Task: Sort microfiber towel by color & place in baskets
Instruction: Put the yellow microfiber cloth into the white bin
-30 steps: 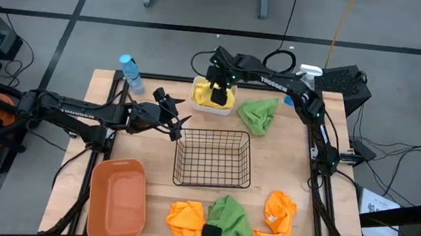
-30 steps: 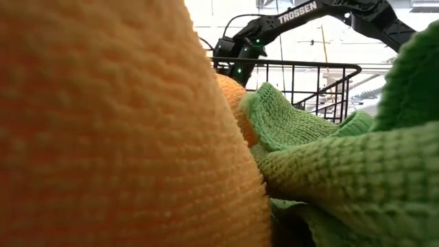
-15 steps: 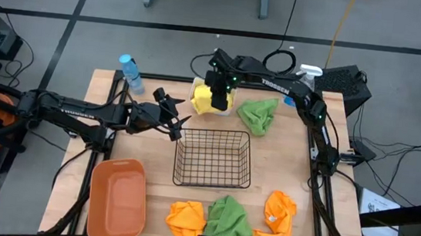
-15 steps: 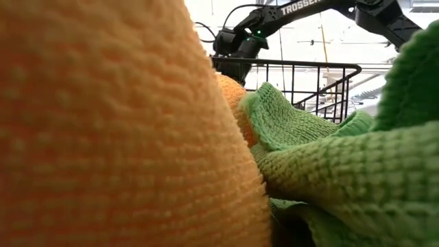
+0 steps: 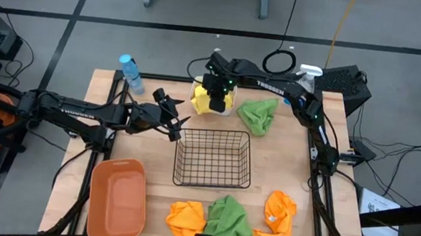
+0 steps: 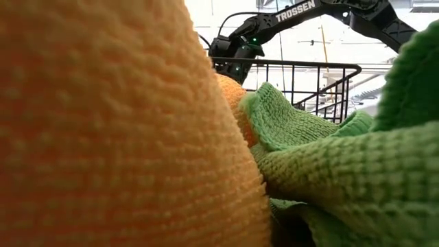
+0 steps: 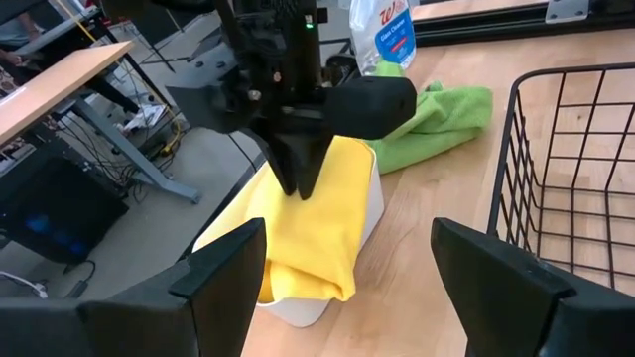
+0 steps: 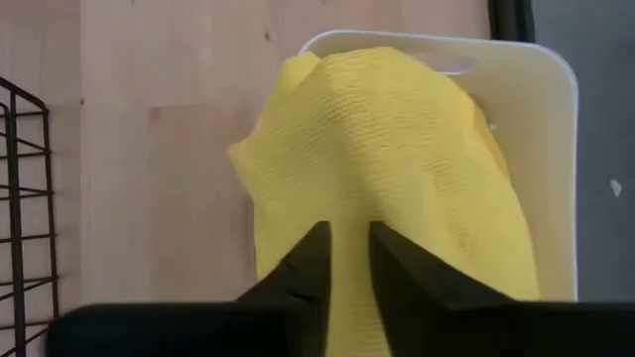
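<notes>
A yellow towel (image 5: 203,98) lies in the white tub (image 5: 196,109) at the far edge and drapes over the tub's rim (image 7: 372,213). My right gripper (image 5: 217,101) stands over it, pointing down and slightly open. One green towel (image 5: 259,113) lies on the table right of the tub. Two orange towels (image 5: 185,216) (image 5: 277,213) and a green one (image 5: 228,216) lie by the near edge. The black wire basket (image 5: 217,132) sits mid-table, the orange-brown tub (image 5: 93,192) near left. My left gripper (image 5: 177,128) hovers open, left of the wire basket. My right gripper holds its two fingertips slightly apart over the yellow towel (image 7: 313,203), coming from above and pointing down. The cloth lies beneath the fingers. Its lower part rests in the white tub (image 8: 556,149) and hangs over the rim; how many layers, I cannot tell.
A blue-capped water bottle (image 5: 130,71) stands at the far left corner. A clear spray bottle (image 5: 308,72) stands at the far right, behind the green towel (image 7: 437,119). Orange cloth (image 6: 103,123) and green cloth (image 6: 329,165) fill the low view. Bare wood lies between the wire basket and the near towels.
My right gripper rose a little over the white tub, then came back down, staying over the yellow towel. The towel, which lay inside the tub, now spreads toward the table's left and covers that side of the rim.
</notes>
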You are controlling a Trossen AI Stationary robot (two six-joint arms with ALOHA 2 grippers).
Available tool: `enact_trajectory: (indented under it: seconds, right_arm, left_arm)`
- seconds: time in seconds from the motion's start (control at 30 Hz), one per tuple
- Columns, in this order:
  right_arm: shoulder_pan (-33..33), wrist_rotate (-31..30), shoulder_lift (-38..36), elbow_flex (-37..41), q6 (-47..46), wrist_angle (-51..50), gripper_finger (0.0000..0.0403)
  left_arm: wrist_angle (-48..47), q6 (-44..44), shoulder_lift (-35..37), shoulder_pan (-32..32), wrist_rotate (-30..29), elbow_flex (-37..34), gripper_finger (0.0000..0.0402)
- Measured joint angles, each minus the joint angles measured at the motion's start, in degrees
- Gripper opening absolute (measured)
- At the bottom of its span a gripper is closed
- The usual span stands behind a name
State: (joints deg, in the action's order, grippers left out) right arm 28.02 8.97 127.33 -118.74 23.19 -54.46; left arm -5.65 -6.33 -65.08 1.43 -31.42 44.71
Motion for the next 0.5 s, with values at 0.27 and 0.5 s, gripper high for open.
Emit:
enact_trajectory:
  seconds: [0.27, 0.5]
  right_arm:
    - [-1.13, -1.11, 0.0, 0.05, 3.13, 2.42, 0.0222]
    - [-1.13, -5.91, 1.26, 0.83, 2.38, 3.13, 0.0259]
  left_arm:
    - [-0.02, -0.02, 0.0, 0.0, 0.0, 0.0, 0.0292]
    - [0.09, -0.02, 0.0, -0.01, 0.0, 0.0, 0.0292]
